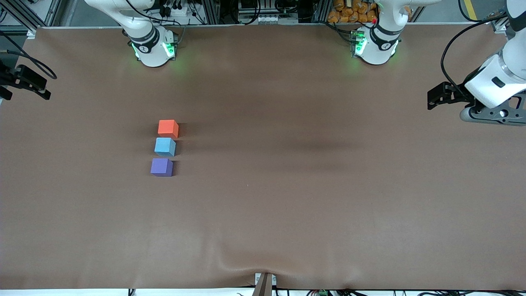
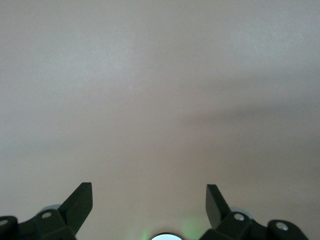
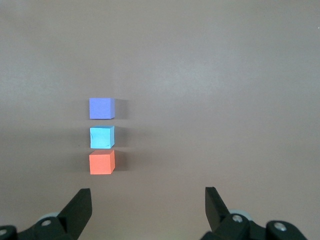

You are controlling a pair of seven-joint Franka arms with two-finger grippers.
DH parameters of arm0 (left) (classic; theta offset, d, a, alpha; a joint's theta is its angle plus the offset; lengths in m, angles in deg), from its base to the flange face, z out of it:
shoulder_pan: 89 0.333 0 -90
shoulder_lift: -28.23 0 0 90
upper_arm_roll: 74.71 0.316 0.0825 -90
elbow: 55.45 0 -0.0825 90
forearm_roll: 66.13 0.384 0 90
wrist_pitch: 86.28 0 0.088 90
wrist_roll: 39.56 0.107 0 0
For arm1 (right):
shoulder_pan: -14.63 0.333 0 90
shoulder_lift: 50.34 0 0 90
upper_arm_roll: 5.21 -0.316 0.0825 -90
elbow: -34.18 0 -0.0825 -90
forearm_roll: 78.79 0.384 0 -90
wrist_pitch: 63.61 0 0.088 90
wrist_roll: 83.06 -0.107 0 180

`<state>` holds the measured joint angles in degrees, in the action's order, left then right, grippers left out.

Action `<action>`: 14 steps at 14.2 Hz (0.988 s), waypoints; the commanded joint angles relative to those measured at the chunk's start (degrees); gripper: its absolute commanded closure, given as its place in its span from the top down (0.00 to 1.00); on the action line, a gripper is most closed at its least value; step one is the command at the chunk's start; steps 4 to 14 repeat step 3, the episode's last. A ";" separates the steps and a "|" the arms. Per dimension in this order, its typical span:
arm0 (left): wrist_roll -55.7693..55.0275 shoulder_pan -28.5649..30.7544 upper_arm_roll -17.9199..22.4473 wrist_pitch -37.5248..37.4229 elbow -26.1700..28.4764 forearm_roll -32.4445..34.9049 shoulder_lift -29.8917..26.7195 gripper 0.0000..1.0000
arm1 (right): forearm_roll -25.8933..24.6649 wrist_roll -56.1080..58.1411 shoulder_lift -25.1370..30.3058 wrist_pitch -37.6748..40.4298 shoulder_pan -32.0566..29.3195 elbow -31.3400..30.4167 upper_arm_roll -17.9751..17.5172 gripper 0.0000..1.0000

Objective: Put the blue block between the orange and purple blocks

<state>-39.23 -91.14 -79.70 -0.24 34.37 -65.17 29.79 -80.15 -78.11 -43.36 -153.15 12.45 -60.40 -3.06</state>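
Brown table covering [image 1: 287,205]: spread across nearly the whole frame, with a wrinkle raised at the lower centre edge. Orange objects [image 1: 349,10]: heaped at the upper edge, right of centre, kind not discernible. Cables [image 1: 189,10]: bundled along the upper edge. Metal framing [image 1: 24,16]: seen in the upper left corner.

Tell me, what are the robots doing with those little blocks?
Right now nothing is holding a block. The blue block sits in a row on the table, between the orange block and the purple block, with small gaps. So the job looks done. The right end effector is open, off at the right arm's end of the table. The left end effector is open too, over bare table at the left arm's end.
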 commanded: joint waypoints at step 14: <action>0.03 0.21 -0.11 -0.17 -1.14 -0.17 0.29 1.00 | -1.02 0.50 -2.76 -0.29 0.16 4.66 0.57 1.00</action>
